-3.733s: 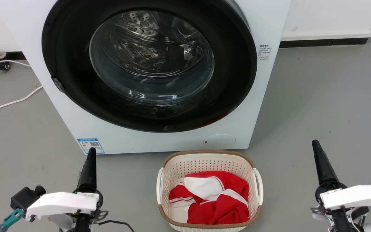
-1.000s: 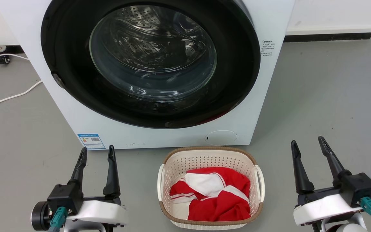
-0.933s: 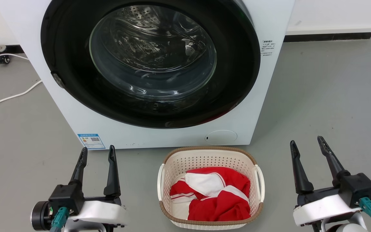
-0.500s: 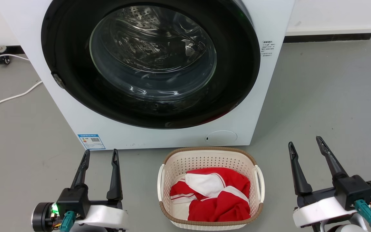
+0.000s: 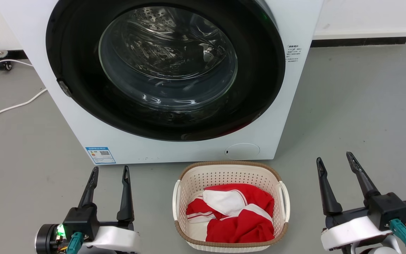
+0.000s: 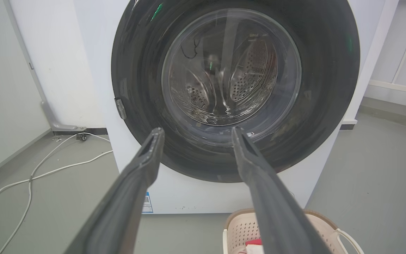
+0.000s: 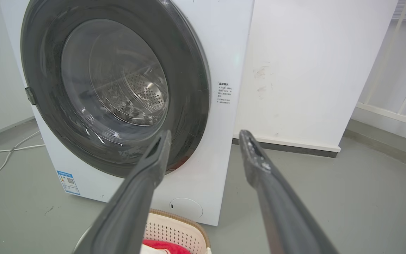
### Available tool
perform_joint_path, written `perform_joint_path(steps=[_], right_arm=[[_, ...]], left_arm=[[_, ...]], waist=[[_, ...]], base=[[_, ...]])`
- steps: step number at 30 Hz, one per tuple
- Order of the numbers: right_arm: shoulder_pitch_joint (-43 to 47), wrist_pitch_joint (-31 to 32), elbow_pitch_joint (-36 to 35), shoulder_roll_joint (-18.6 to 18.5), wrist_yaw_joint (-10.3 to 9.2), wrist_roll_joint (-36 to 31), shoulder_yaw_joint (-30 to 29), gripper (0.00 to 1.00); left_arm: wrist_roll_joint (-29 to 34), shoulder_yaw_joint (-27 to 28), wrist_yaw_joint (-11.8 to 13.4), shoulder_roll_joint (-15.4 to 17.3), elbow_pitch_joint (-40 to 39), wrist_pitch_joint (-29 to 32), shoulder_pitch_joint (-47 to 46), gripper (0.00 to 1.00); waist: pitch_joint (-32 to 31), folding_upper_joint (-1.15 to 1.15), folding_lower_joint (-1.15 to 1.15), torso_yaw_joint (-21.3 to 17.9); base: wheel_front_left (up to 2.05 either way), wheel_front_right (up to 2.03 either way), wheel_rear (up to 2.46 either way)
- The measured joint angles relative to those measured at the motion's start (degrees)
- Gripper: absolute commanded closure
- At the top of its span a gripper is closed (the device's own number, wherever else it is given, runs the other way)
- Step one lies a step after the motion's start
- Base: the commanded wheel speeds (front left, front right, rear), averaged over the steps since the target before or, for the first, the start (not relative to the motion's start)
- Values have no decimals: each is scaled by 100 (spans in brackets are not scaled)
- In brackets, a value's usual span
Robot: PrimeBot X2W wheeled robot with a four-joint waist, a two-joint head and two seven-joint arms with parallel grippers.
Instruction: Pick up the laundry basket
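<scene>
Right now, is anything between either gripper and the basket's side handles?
Nothing visible. The left gripper and right gripper, jaws open, flank the laundry basket with bare floor on both sides. The washer stands close behind the basket, and the red and white cloth lies inside it, off the handles.

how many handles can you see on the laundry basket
2. The left handle runs along the laundry basket's left wall, and the right handle along its right wall. None seems hidden.
</scene>
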Motion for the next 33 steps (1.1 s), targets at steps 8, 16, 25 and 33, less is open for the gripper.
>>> perform_joint_path(steps=[8,16,25,33], right_arm=[[1,0,21,0,0,59,-2,0],[-2,0,27,-1,0,116,-18,0],[-323,-1,385,-2,0,97,-20,0],[-1180,0,1506,-5,1,-253,74,0]], left_arm=[[29,13,-1,0,3,0,3,0],[45,30,1,0,11,0,-5,0],[9,-18,-113,2,390,-8,-508,0],[-140,-182,-379,1,1875,-7,-1538,0]], waist=[[8,0,0,-8],[85,0,0,-19],[500,0,0,-36],[1342,0,1,-91]], base=[[0,0,0],[0,0,0],[0,0,0],[0,0,0]])
